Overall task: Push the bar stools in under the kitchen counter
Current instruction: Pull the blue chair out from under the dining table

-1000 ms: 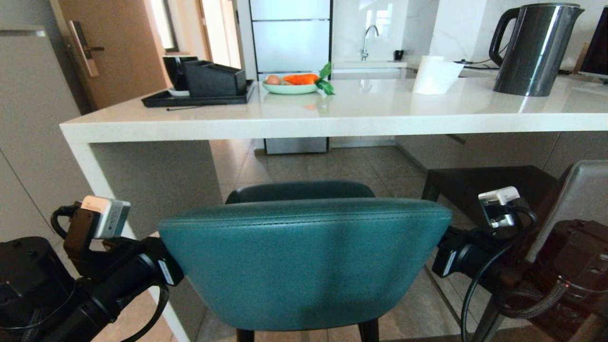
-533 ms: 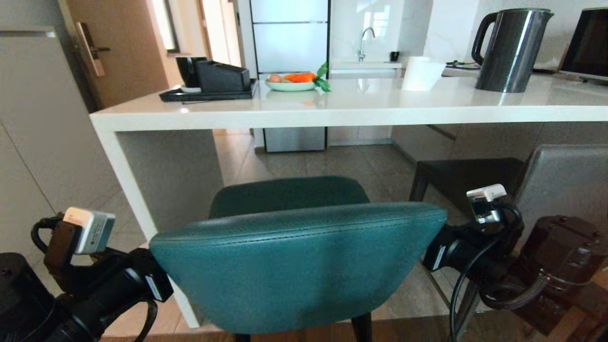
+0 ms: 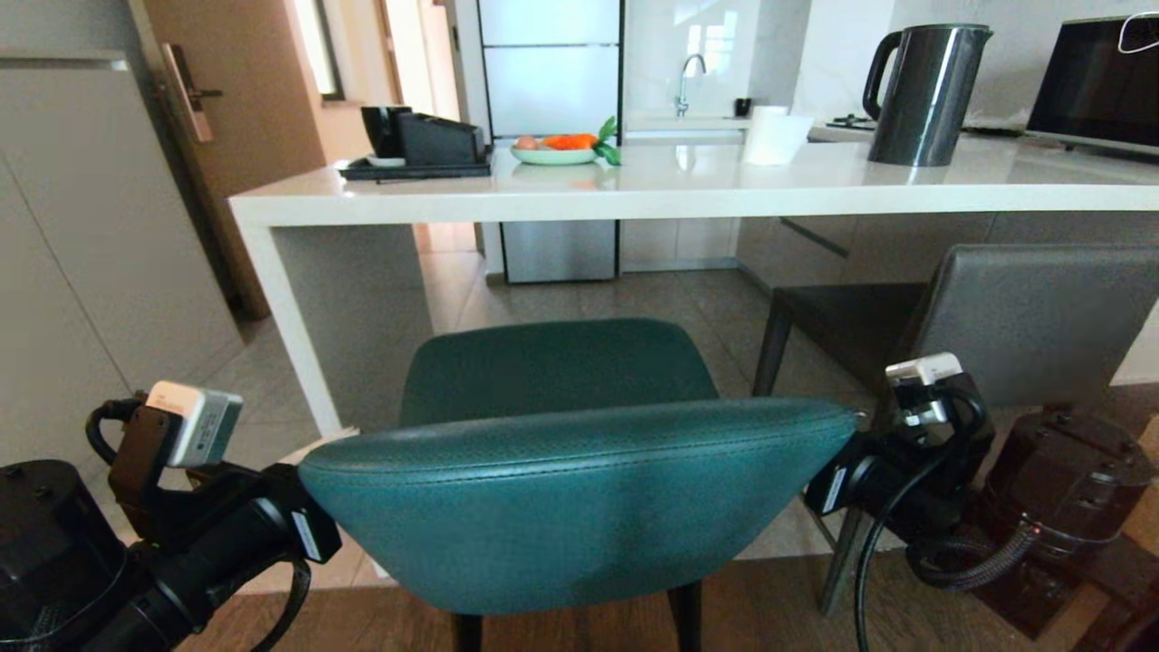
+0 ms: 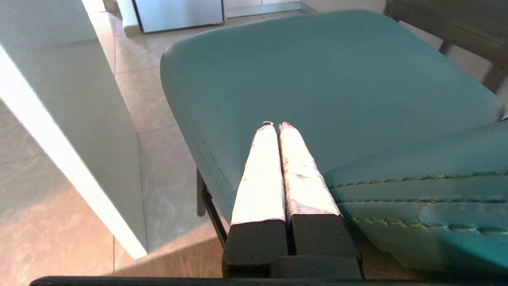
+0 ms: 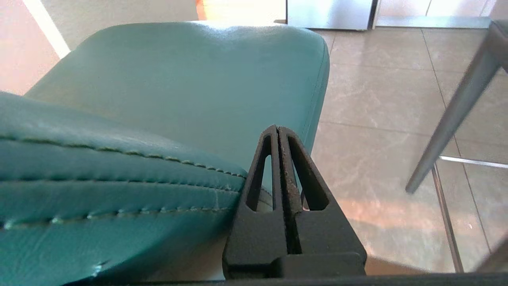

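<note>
Overhead, teal stool (image 3: 579, 507) short of counter (image 3: 634, 190), wrist views alone show both jaws together.

The teal stool (image 3: 561, 480) stands before the counter (image 3: 688, 186), the grey stool (image 3: 1014, 317) at its right.

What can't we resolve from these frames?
- Teal stool feet: head view, cut off by the bottom edge.
- Grey stool right side: head view, cut off by the edge.
- Contact between left gripper, right gripper and the backrest: not clear in either wrist view.
</note>
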Available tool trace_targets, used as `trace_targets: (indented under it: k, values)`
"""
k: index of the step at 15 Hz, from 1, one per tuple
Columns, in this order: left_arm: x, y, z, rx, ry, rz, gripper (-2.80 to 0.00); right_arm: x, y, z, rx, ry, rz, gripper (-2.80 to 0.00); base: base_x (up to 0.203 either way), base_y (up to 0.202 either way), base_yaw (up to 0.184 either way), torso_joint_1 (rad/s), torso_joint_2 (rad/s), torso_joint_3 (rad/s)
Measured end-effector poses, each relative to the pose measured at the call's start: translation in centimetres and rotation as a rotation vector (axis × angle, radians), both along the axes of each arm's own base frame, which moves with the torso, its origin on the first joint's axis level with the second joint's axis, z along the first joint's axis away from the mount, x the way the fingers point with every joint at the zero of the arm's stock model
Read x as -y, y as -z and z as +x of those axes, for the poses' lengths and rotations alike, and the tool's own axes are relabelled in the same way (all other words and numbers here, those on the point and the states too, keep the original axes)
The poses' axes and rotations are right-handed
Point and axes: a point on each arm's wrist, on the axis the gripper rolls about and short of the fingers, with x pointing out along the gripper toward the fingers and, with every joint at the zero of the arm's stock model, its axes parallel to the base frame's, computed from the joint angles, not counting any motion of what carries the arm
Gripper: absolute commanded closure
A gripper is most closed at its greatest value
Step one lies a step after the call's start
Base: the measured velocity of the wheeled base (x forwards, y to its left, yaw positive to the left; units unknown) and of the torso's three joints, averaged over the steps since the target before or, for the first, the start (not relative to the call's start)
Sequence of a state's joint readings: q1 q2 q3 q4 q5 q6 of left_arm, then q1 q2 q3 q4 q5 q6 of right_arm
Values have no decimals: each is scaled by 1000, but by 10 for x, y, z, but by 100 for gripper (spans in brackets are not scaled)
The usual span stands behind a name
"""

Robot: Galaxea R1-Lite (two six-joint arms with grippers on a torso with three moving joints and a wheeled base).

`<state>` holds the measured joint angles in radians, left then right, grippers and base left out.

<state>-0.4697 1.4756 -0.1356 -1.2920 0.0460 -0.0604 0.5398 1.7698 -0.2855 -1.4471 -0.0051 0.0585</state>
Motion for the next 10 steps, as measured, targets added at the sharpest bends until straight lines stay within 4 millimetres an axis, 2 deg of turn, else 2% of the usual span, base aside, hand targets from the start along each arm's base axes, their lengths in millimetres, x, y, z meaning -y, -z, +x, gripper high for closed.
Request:
trace_targets:
  k: [7, 10]
  values:
    - [4, -4, 12, 16, -11, -10, 0, -1, -1, 1, 3, 2, 1, 0, -9, 0, 0, 0, 0, 1]
    - [1, -3, 7, 17, -15, -6, 0, 0, -2, -2, 4, -3, 2, 0, 0, 0, 0, 0, 0, 0]
